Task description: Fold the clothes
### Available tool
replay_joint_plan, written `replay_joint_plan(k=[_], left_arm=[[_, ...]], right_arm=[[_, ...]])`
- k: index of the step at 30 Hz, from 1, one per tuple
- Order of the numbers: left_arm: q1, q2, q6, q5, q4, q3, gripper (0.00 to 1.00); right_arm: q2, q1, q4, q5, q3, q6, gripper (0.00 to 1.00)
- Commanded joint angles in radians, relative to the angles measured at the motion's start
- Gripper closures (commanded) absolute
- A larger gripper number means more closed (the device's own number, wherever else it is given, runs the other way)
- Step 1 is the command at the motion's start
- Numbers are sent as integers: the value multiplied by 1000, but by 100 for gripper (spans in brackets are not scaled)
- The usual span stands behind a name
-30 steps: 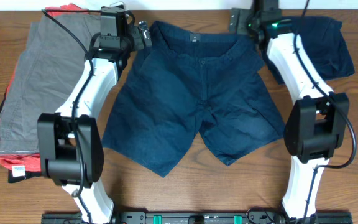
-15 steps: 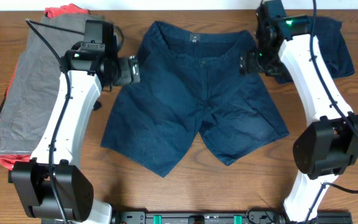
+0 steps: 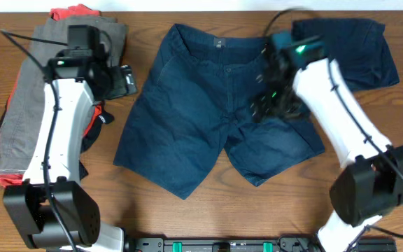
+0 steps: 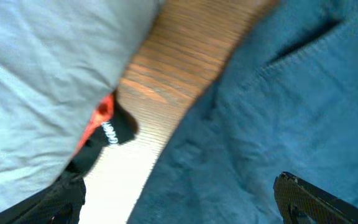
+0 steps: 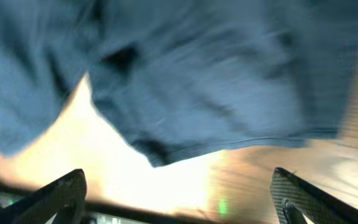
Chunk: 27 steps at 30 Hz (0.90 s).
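Note:
The dark navy shorts lie flat in the middle of the table, waistband at the far side and both legs toward me. My left gripper is open and empty over bare wood, between the shorts' left edge and the pile. In the left wrist view its fingers straddle the shorts' edge. My right gripper is blurred and hovers over the shorts' right half. In the right wrist view it is open and empty, with a navy leg hem ahead.
A pile of grey shorts with coral-red and black pieces lies along the left edge; it also shows in the left wrist view. Another navy garment lies at the far right. Wooden table is bare in front.
My left gripper has pulled left, off the waistband corner toward the pile. My right gripper has swung from the right waistband corner down and left over the shorts. The shorts have stayed flat.

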Motion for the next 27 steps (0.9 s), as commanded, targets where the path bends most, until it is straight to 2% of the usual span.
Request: replay_joint_plan(k=[1,6,8,12,15,18,21,24,27], left_arm=[[39,0,5,-8,1,8,2],[59,0,6,-8,4,8,2],[59,0,6,-8,5,8,2],[59,0,6,-8,5,8,2],[59,0,6,-8,4,8,2],[59,0,5,-7,4,8,2],[59,0,5,-3,3,8,2],[59,0,5,-3,4,8,2],[59,0,6,-3,4,8,2]], right_arm=[[-34,46,43,-74,-148,-49,12],[-57,120,164,-129,-349,-75,30],[-58,150,195,-132,-389,-75,33],[-58,209,257,-131,-447,-75,36],[-58,247,300,-120,-487,-66,43],[-58,278,332,-19,-529,22,48],[-58,302,352,83,-564,93,48],[-58,309,385,98,-585,112,49],[-58,309,401,98,-590,118,54]])
